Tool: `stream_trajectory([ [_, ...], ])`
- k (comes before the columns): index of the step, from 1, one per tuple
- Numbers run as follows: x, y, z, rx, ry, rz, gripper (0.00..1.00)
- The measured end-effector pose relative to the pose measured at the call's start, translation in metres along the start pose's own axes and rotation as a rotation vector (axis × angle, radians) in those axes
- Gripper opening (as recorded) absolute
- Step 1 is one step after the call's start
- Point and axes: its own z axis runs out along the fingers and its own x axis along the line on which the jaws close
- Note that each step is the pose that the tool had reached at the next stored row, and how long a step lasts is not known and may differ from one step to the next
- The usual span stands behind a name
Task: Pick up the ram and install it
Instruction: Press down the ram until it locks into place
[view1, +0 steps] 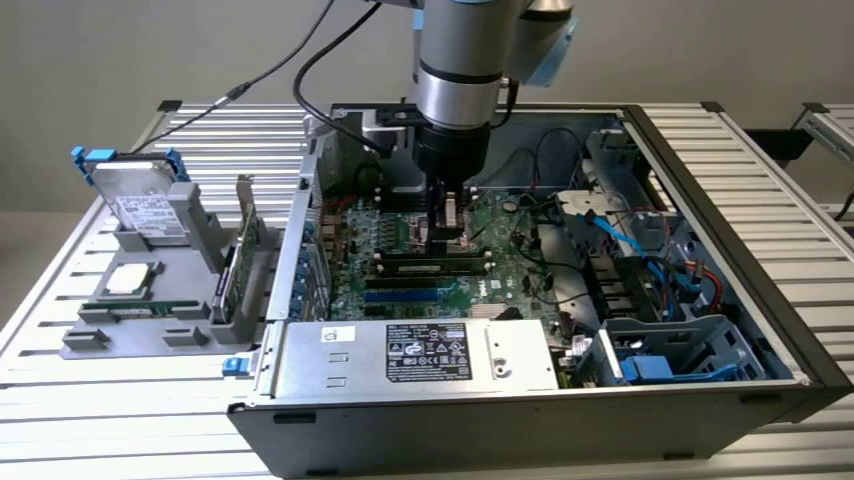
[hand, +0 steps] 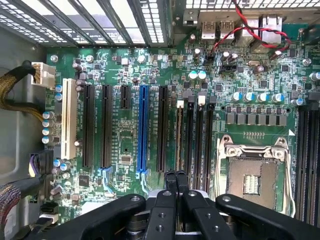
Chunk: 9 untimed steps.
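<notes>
One pincer (hand: 175, 176) hangs over the motherboard (hand: 125, 65) inside the open computer case (view1: 694, 150), its two fingertips (hand: 170, 179) pressed together on nothing. We see the ram (hand: 179, 136) just beyond them, standing in a black slot beside the empty processor socket (hand: 252, 175), toward the board's middle.

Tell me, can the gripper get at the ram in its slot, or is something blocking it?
Probably yes. The case's side is open, and the gripper hangs right over the ram seated in the motherboard, fingers shut. No cable crosses that slot.
</notes>
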Motion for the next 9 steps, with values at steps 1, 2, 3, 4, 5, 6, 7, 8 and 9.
stream_trajectory([
  [1, 0.0001, -0.0003, -0.0014, -0.0001, 0.0001, 0.000, 0.10],
  [2, 0.0002, -0.0006, -0.0027, -0.0001, -0.0001, 0.000, 0.10],
  [3, 0.0003, -0.0012, -0.0041, -0.0001, -0.0003, 0.000, 0.10],
  [4, 0.0004, -0.0017, -0.0051, -0.0001, -0.0006, 0.000, 0.10],
  [5, 0.0005, -0.0024, -0.0061, -0.0001, -0.0011, 0.000, 0.10],
  [6, 0.0006, -0.0028, -0.0067, 0.0000, -0.0017, 0.000, 0.10],
  [7, 0.0006, -0.0030, -0.0068, 0.0001, -0.0024, 0.000, 0.10],
  [8, 0.0005, -0.0031, -0.0068, 0.0001, -0.0026, 0.000, 0.10],
  [9, 0.0005, -0.0030, -0.0068, 0.0001, -0.0026, 0.000, 0.10],
])
